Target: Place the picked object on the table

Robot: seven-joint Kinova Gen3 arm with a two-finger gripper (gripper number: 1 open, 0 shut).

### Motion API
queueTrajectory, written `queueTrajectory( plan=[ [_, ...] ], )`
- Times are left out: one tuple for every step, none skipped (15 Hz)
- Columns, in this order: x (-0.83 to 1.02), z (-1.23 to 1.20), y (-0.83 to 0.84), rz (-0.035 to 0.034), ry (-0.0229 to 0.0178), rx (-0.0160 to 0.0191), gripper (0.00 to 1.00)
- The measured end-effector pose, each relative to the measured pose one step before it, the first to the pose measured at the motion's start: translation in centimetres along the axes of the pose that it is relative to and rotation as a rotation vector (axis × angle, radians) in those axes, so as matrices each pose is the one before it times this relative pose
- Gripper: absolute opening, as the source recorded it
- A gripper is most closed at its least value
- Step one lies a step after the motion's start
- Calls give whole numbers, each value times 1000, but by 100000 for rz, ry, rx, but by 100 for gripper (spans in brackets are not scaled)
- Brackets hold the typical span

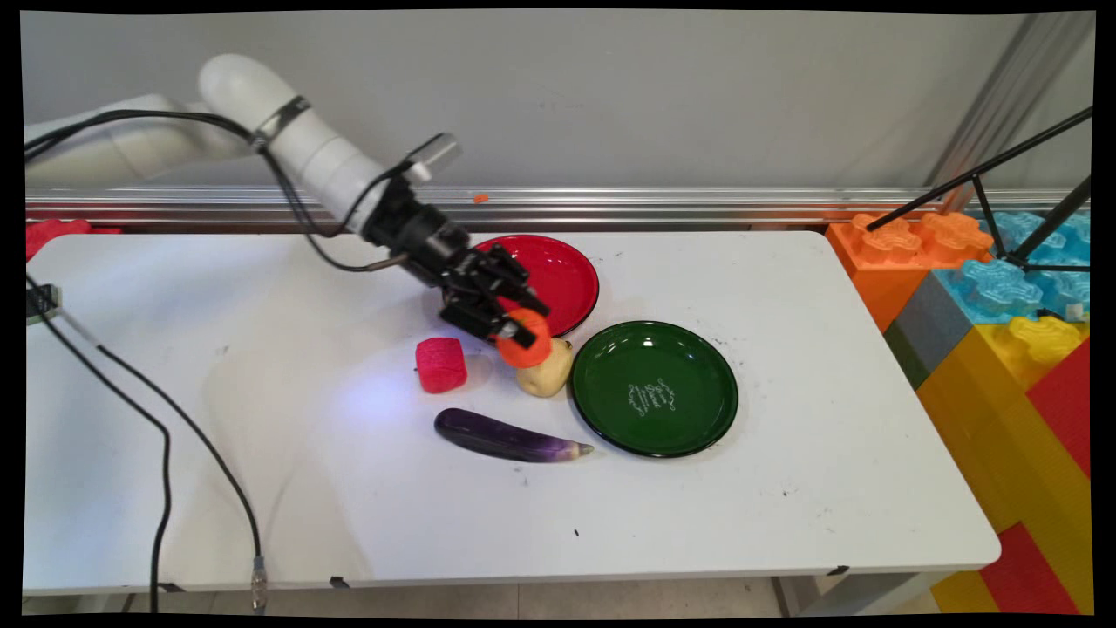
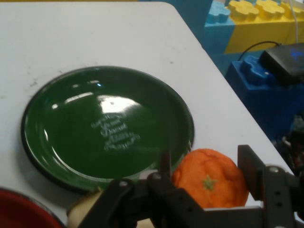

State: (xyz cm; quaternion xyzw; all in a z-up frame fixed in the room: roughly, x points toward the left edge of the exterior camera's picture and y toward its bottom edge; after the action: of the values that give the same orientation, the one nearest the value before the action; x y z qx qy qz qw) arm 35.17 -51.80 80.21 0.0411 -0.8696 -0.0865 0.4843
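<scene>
Holding an orange (image 1: pixel 524 341) clamped between the gripper (image 1: pixel 514 327) fingers, lifted off the table (image 1: pixel 785 523), just left of the green plate (image 1: pixel 656 387). Hovering over a yellowish pear (image 1: pixel 547 370) at that plate's left rim. Red plate (image 1: pixel 558 270) behind the green plate; pink fruit (image 1: pixel 440 365) and eggplant (image 1: pixel 506 437) to its left.

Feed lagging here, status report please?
Gripper shut on orange, held above table. Pear just below. Green plate beside it, bare.
</scene>
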Motion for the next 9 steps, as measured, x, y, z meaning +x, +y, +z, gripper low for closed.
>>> queueTrajectory(
  plan=[
    [-408,-420,272,38,-169,-369,0],
    [-644,-607,418,1,-297,-594,0],
    [-771,-688,495,-28,-344,-671,0],
    [-770,-618,465,-1,-445,-771,0],
    [-696,-501,412,33,-479,-703,0],
    [-821,-536,465,-10,-603,-761,0],
    [-799,-469,419,-52,-632,-756,0],
    [-690,-370,335,-71,-529,-535,0],
    [-788,-378,379,-89,-647,-657,0]
  ],
)
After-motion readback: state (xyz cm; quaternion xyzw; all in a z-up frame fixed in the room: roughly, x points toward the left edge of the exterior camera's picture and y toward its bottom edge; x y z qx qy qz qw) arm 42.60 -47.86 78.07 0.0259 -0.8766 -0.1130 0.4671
